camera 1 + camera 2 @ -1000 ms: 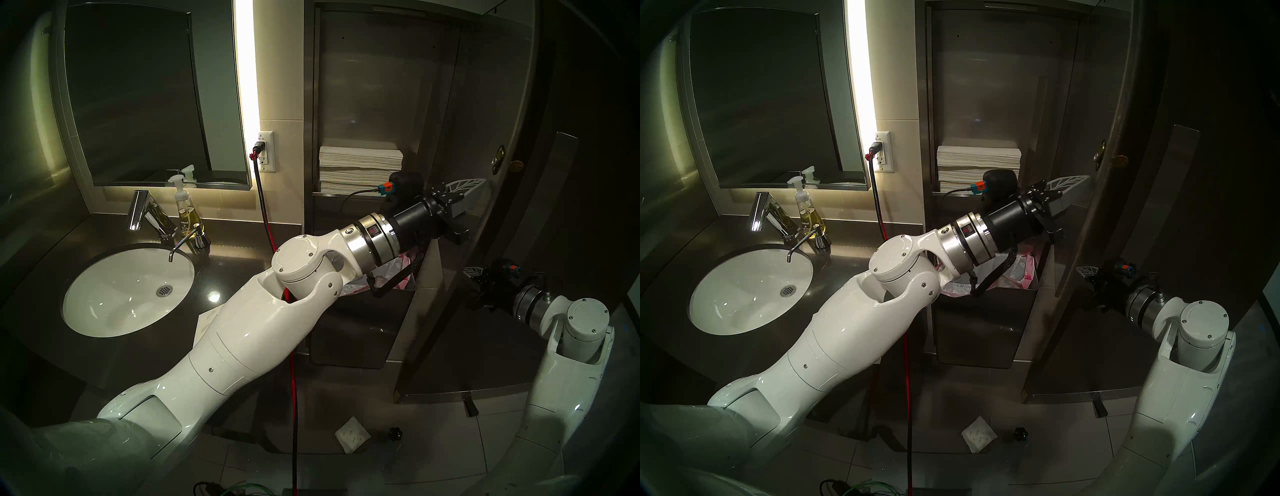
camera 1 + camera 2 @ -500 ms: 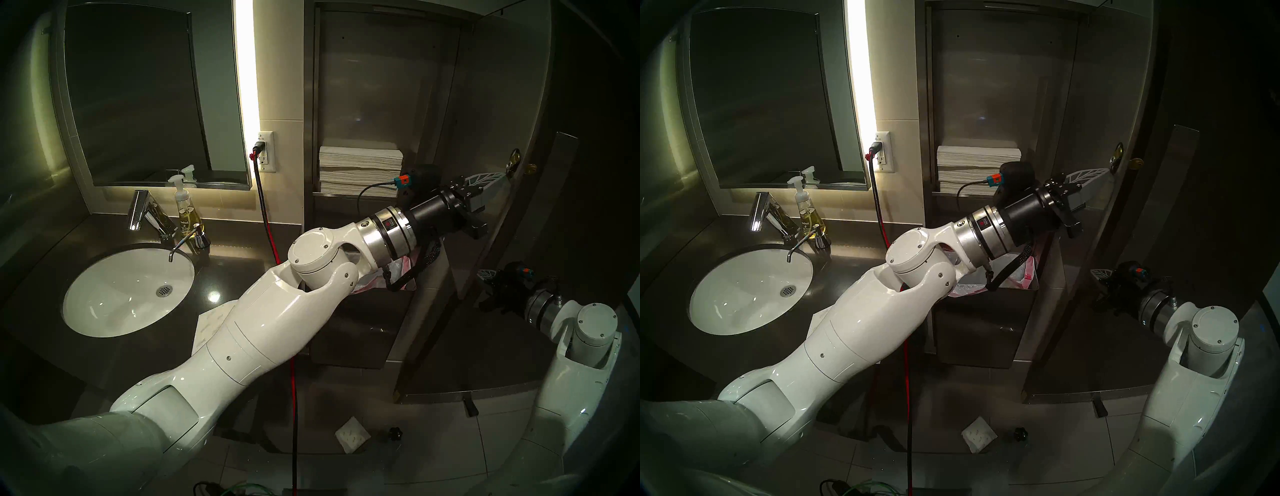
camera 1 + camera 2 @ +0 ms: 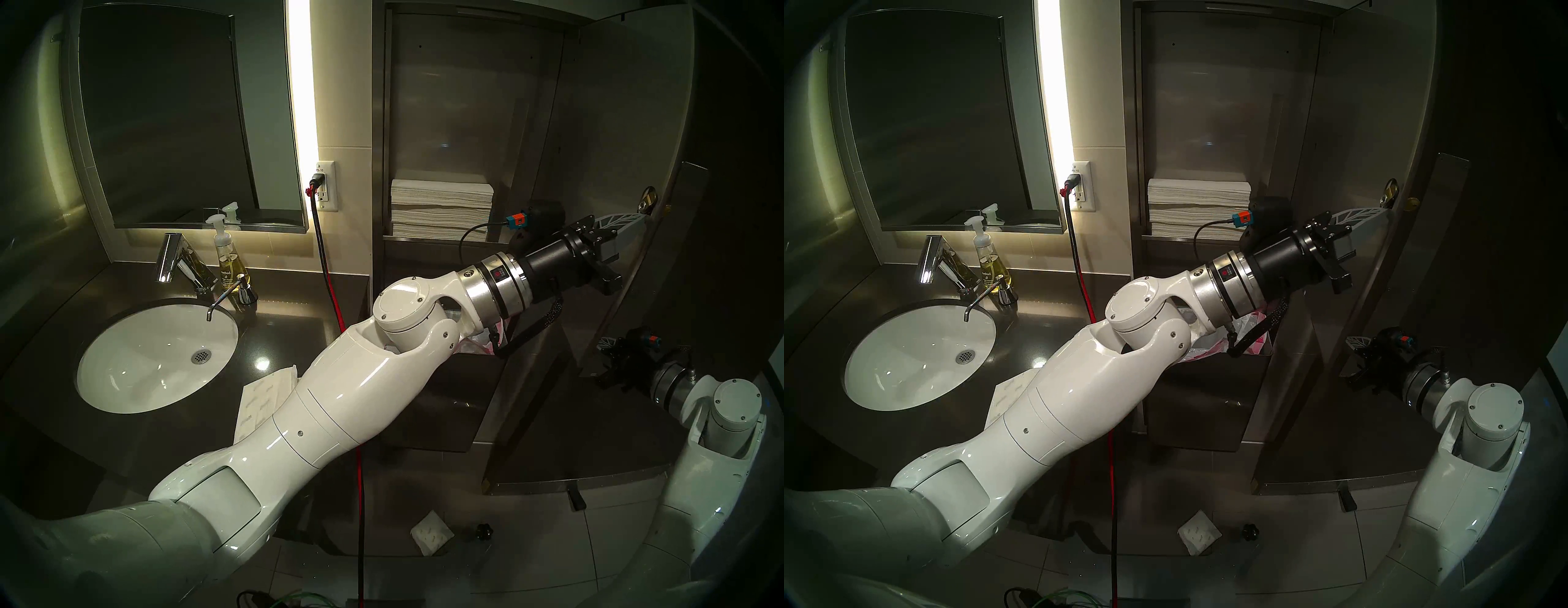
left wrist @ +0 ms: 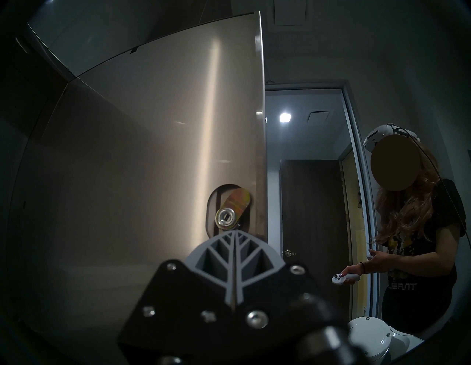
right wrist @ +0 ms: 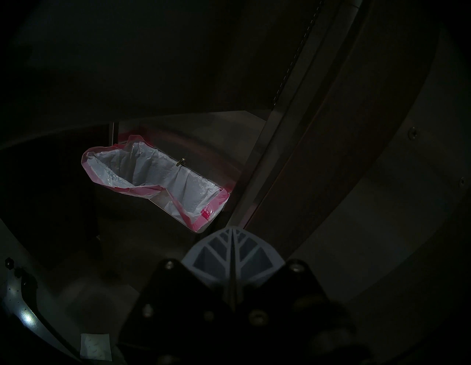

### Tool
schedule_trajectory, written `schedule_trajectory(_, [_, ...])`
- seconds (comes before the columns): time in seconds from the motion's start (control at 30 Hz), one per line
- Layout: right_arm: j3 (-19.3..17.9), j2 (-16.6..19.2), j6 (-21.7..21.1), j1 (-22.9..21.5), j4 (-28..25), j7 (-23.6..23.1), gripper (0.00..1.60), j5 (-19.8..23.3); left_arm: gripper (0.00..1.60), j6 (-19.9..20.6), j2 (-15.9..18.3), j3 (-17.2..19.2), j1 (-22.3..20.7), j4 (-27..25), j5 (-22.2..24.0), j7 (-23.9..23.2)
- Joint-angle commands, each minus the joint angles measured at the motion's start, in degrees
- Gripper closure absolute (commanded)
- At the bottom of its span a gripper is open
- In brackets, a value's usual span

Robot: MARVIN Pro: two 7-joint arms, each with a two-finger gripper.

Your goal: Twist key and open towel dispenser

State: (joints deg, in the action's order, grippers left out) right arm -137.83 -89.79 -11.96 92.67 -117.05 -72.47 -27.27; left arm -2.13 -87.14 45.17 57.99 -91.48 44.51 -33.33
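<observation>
The towel dispenser [image 3: 466, 106] stands open, with a stack of paper towels [image 3: 441, 208] inside. Its steel door [image 3: 615, 140] is swung out to the right. My left gripper [image 3: 641, 219] is shut and empty, its tips against the door's inner face just under the back of the lock [image 3: 647, 199]. In the left wrist view the shut fingertips [image 4: 233, 233] sit right below the silver lock cylinder [image 4: 225, 220] and its brass-coloured cam. The key [image 3: 1412, 203] sticks out of the door's outer side. My right gripper [image 3: 604, 343] is shut and empty, lower right, apart from the door.
A steel bin with a pink-rimmed liner [image 5: 153, 178] sits under the dispenser. A dark partition [image 3: 687, 254] stands just behind the door. A sink [image 3: 157, 356], a soap bottle [image 3: 227, 263] and a red cable [image 3: 335, 297] are left. A person with a controller [image 4: 420, 242] stands beyond the door.
My left gripper has pushed the door's inner face to the right, and the door has swung wider open. My right arm has drawn back to the right.
</observation>
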Motion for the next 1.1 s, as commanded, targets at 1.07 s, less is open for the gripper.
schedule_trajectory(1.07, [1.27, -0.47, 0.57, -0.94, -0.85, -0.91, 1.60, 0.13, 1.60, -1.39, 5.01, 4.21, 0.77, 0.44, -4.33, 3.69])
